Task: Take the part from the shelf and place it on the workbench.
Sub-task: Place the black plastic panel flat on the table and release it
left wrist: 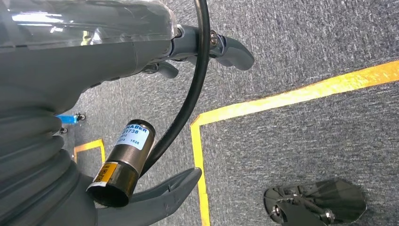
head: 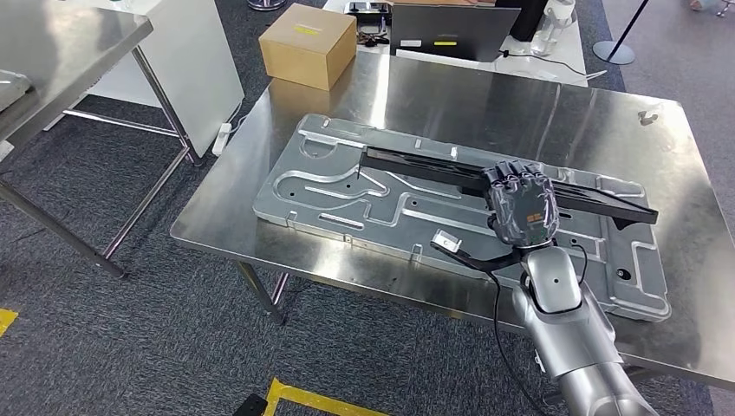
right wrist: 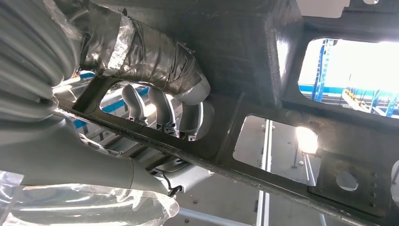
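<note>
Part (head: 416, 166), the long black rail I'm moving, lies slantwise over the embossed metal panel (head: 347, 186) that sits flat on the steel workbench (head: 555, 108). From the head view I can see my right hand (head: 520, 206) wrapped on the rail a little past its middle, knuckles up, fingers curled over the far edge. I cannot tell from that view whether the rail rests on the panel or hangs just above it; its far end toward the bench's right side reaches near the panel's corner.

In the right wrist view the grip reads more clearly: the taped thumb (right wrist: 155, 61) presses one face of the black rail (right wrist: 263, 61), and the fingers (right wrist: 162, 110) show through one of its cut-out openings, hooked around the bar of the frame. So that hand is closed around the part, holding it.

My left hand (left wrist: 188, 47) hangs down beside me over grey carpet (left wrist: 306, 37) with a yellow floor line (left wrist: 291, 96). Its fingers lie spread apart and nothing sits between them.

I also see a cardboard box (head: 308, 45) on the workbench's far edge and a dark laptop (head: 455, 30) on the white desk behind it, both well apart from the panel.
</note>
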Motion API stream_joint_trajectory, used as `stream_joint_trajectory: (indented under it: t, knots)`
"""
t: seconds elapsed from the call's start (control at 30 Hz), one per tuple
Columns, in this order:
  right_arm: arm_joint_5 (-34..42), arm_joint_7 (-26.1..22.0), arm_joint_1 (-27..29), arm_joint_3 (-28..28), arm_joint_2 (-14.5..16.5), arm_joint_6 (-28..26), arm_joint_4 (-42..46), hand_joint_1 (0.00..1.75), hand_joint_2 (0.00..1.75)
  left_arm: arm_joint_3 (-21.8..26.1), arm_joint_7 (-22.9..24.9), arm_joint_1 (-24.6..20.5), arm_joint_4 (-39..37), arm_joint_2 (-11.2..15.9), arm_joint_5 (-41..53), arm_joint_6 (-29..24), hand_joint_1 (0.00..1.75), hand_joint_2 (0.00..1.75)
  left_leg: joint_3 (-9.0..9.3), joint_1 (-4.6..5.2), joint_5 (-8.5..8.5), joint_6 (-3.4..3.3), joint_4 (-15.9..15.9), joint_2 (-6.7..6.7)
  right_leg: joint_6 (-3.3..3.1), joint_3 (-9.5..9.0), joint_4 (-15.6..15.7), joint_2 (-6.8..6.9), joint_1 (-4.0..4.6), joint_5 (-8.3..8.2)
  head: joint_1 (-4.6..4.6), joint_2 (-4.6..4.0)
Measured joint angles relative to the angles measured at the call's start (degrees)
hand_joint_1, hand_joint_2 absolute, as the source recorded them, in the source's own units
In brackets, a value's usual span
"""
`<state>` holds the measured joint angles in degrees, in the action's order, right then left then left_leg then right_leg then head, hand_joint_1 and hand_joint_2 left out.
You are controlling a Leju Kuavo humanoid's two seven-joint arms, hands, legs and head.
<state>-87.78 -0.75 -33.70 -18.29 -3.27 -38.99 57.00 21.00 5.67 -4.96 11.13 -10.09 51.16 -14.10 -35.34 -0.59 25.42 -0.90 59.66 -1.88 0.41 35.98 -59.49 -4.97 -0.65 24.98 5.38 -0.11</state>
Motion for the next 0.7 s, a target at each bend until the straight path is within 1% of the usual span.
stream_joint_trajectory:
  t: [0.1, 0.2, 0.23, 0.27, 0.3, 0.33, 0.37, 0.4, 0.43, 0.47, 0.5, 0.53, 0.57, 0.6, 0.63, 0.67, 0.7]
  knots:
    - [0.13, -0.06, 0.1, 0.0, 0.05, 0.0, 0.0, 1.69, 1.75, 0.0, -0.07, 0.0, 0.0, 0.05, 0.51, 0.25, 0.0, 1.75, -0.02, 0.1, 0.03, -0.06, 0.07, -0.06, 0.09, 0.0, 0.02, 0.0, -0.13, -0.01, 0.0, 0.0]
    - [0.19, -0.17, 0.17, 0.0, 0.06, 0.0, 0.0, 1.69, 1.75, 0.0, -0.11, -0.02, 0.0, 0.11, 0.78, 0.33, 0.0, 1.75, -0.04, 0.24, 0.11, -0.27, 0.18, -0.04, 0.35, -0.01, 0.12, -0.05, -0.27, -0.02, 0.0, 0.0]
    - [0.2, -0.23, 0.18, 0.0, 0.06, 0.0, 0.0, 1.69, 1.75, 0.0, -0.15, -0.04, 0.0, 0.12, 0.79, 0.33, 0.0, 1.75, 0.0, 0.29, 0.11, -0.41, 0.1, 0.01, 0.51, -0.03, 0.24, -0.14, -0.31, -0.04, 0.0, 0.0]
    - [0.21, -0.31, 0.2, 0.0, 0.06, 0.0, 0.02, 1.69, 1.75, 0.0, -0.18, -0.06, 0.0, 0.1, 0.79, 0.33, 0.0, 1.75, 0.19, 0.1, -0.03, -0.66, -0.24, 0.15, 0.67, -0.05, 0.3, -0.11, -0.27, -0.02, -0.01, 0.0]
    - [0.22, -0.37, 0.21, 0.0, 0.05, 0.0, 0.05, 1.69, 1.75, 0.01, -0.21, -0.07, 0.0, 0.08, 0.79, 0.33, 0.0, 1.75, 0.5, -0.09, -0.2, -0.93, -0.74, 0.38, 0.85, 0.02, 0.08, 0.53, -0.18, 0.18, 0.01, 0.0]
    - [0.25, -0.43, 0.2, 0.0, 0.05, 0.0, 0.09, 1.69, 1.75, 0.01, -0.23, -0.06, 0.0, 0.05, 0.79, 0.33, 0.0, 1.75, 0.86, -0.3, -0.4, -1.22, -1.26, 0.66, 1.07, 0.47, -0.95, 1.5, -0.1, 0.87, 0.05, 0.0]
    - [0.26, -0.46, 0.2, 0.0, 0.08, 0.0, 0.12, 1.69, 1.75, 0.01, -0.24, -0.04, 0.0, 0.03, 0.79, 0.33, 0.0, 1.75, 1.19, -0.5, -0.57, -1.46, -1.7, 0.96, 1.31, 1.48, -3.1, 2.64, -0.09, 2.11, 0.1, 0.0]
    - [0.28, -0.49, 0.21, 0.0, 0.1, 0.0, 0.13, 1.69, 1.75, 0.01, -0.25, -0.02, 0.0, 0.04, 0.79, 0.34, 0.0, 1.75, 1.37, -0.49, -0.58, -1.56, -1.88, 1.22, 1.62, 3.1, -6.38, 3.72, -0.23, 3.74, 0.15, 0.0]
    - [0.29, -0.52, 0.27, 0.0, 0.14, 0.0, 0.12, 1.69, 1.75, 0.01, -0.25, 0.0, 0.0, 0.04, 0.79, 0.34, 0.0, 1.75, 1.42, -0.51, -0.53, -1.6, -1.91, 1.43, 1.93, 5.03, -10.08, 4.23, -0.47, 5.35, 0.18, 0.0]
    - [0.29, -0.54, 0.39, 0.0, 0.16, 0.0, 0.1, 1.69, 1.75, 0.01, -0.25, 0.04, 0.0, 0.05, 0.79, 0.35, 0.0, 1.75, 1.44, -0.57, -0.41, -1.51, -1.86, 1.59, 2.25, 6.74, -13.13, 4.43, -0.77, 6.24, 0.17, 0.0]
    - [0.3, -0.56, 0.52, 0.0, 0.16, 0.0, 0.08, 1.69, 1.75, 0.02, -0.26, 0.09, 0.0, 0.05, 0.79, 0.36, 0.0, 1.75, 1.48, -0.68, -0.24, -1.34, -1.75, 1.71, 2.55, 7.67, -14.55, 4.54, -1.06, 6.14, 0.17, 0.0]
    - [0.31, -0.56, 0.62, 0.0, 0.16, 0.0, 0.07, 1.69, 1.75, 0.03, -0.28, 0.15, 0.0, 0.05, 0.79, 0.36, 0.0, 1.75, 1.55, -0.87, -0.01, -1.05, -1.58, 1.79, 2.84, 7.46, -13.75, 4.64, -1.32, 4.96, 0.17, 0.0]
    - [0.31, -0.56, 0.66, 0.0, 0.16, 0.0, 0.08, 1.69, 1.75, 0.03, -0.32, 0.2, 0.0, 0.04, 0.8, 0.37, 0.0, 1.75, 1.67, -1.13, 0.32, -0.68, -1.31, 1.87, 3.14, 6.14, -10.86, 4.8, -1.58, 2.96, 0.16, 0.0]
    - [0.31, -0.56, 0.67, 0.0, 0.16, 0.0, 0.08, 1.69, 1.75, 0.04, -0.37, 0.23, 0.0, 0.05, 0.82, 0.38, 0.0, 1.75, 1.8, -1.34, 0.74, -0.21, -1.0, 1.94, 3.46, 4.28, -7.06, 5.07, -1.77, 1.26, 0.18, 0.0]
    - [0.31, -0.56, 0.66, 0.0, 0.17, 0.0, 0.07, 1.69, 1.75, 0.05, -0.4, 0.2, 0.0, 0.1, 0.86, 0.38, 0.0, 1.75, 1.85, -1.4, 1.15, 0.32, -0.64, 1.98, 3.53, 2.65, -3.77, 5.25, -1.74, 0.09, 0.25, 0.0]
    - [0.31, -0.56, 0.68, 0.0, 0.17, 0.0, 0.07, 1.69, 1.75, 0.05, -0.44, 0.18, 0.0, 0.14, 0.9, 0.37, 0.0, 1.75, 1.9, -1.36, 1.47, 0.84, -0.44, 2.01, 3.22, 1.56, -1.62, 5.29, -1.64, -0.38, 0.24, 0.0]
    - [0.32, -0.56, 0.74, 0.0, 0.18, 0.0, 0.05, 1.69, 1.75, 0.06, -0.46, 0.19, 0.0, 0.17, 0.94, 0.35, 0.0, 1.75, 1.97, -1.24, 1.69, 1.31, -0.41, 2.02, 2.72, 1.18, -0.87, 5.24, -1.45, -0.12, 0.21, 0.0]
